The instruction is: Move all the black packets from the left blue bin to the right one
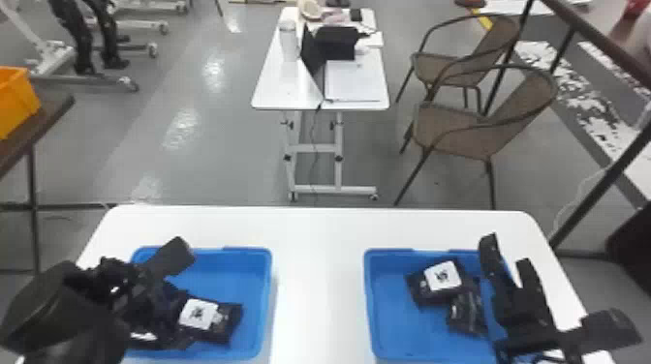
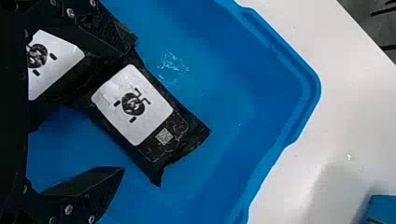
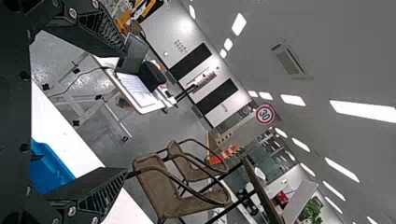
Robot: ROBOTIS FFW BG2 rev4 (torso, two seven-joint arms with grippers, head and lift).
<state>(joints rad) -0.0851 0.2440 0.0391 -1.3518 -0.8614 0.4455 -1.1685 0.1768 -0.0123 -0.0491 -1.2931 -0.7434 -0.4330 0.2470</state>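
Twelve o'clock means the far side in the head view. In the left blue bin [image 1: 244, 283], toward five o'clock, find a black packet [image 2: 135, 107], lying flat, with a white label face up. Right against it, see a second labelled packet [image 2: 51, 60], partly hidden by the left gripper [image 1: 181, 295]. Reach of that gripper: from nine o'clock in over the bin, low above both packets. Jaws spread wide, with no grip on the first packet; cannot tell about contact with the second (too much black on black there).

Across to three o'clock, on the same white table [image 1: 319, 251], see the right blue bin [image 1: 392, 319]. Inside, near twelve o'clock, find another labelled packet [image 1: 438, 280]; toward four o'clock, touching it, a packet without a visible label [image 1: 466, 314].

Over that bin's three o'clock rim, note the right gripper [image 1: 509, 268], jaws well apart and empty, pointing away toward twelve.

Farther out, at twelve o'clock beyond the table, see a narrow white desk [image 1: 271, 92] with a laptop [image 3: 133, 53]; at one o'clock, two brown woven chairs [image 1: 455, 128]; out at ten o'clock, an orange crate [image 1: 17, 99] on a dark tabletop [image 1: 53, 104].
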